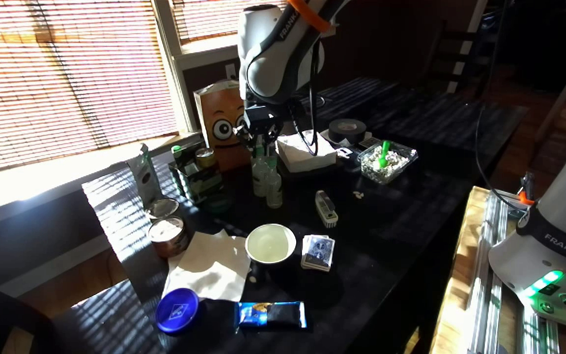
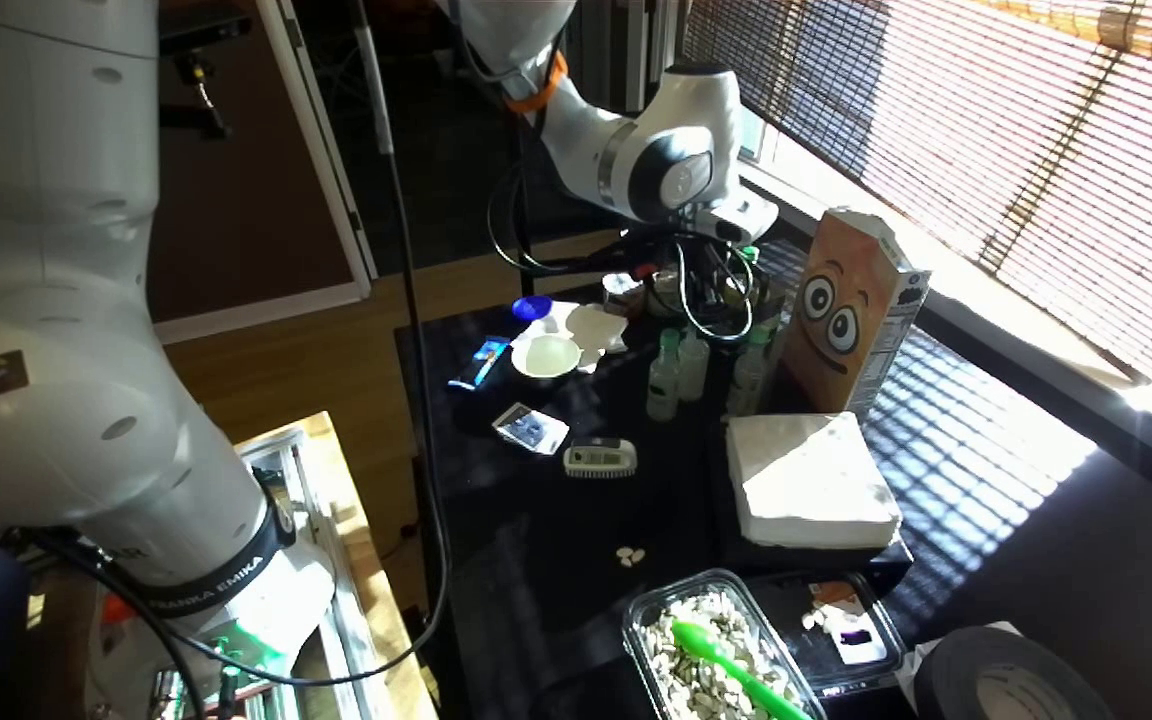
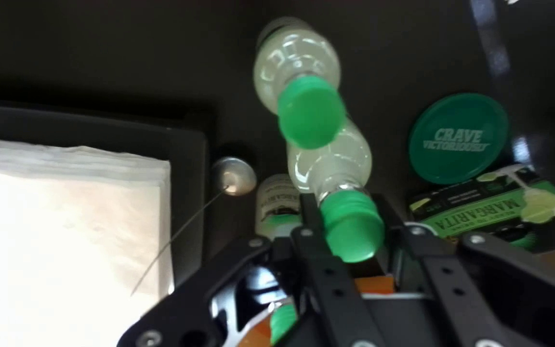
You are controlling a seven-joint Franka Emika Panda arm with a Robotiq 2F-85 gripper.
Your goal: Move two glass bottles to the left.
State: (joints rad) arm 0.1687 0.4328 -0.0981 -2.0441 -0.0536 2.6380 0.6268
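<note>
Black table [image 1: 391, 216] below; on it an upright box [image 2: 826, 330] with a cartoon face and, near that, a white stack of napkins [image 2: 811, 480]. The hand [image 3: 347, 207] pinches the green cap [image 3: 353, 230] of a pale bottle [image 3: 333, 155], its fingers [image 3: 333, 282] against both sides. Just beside that one, farther from the box, is another pale bottle [image 3: 297, 60]; in both exterior views the pair stand upright near the napkins. A third bottle [image 2: 746, 380] stands close to the box. A round green lid [image 3: 458, 137] lies flat near the bottles.
</note>
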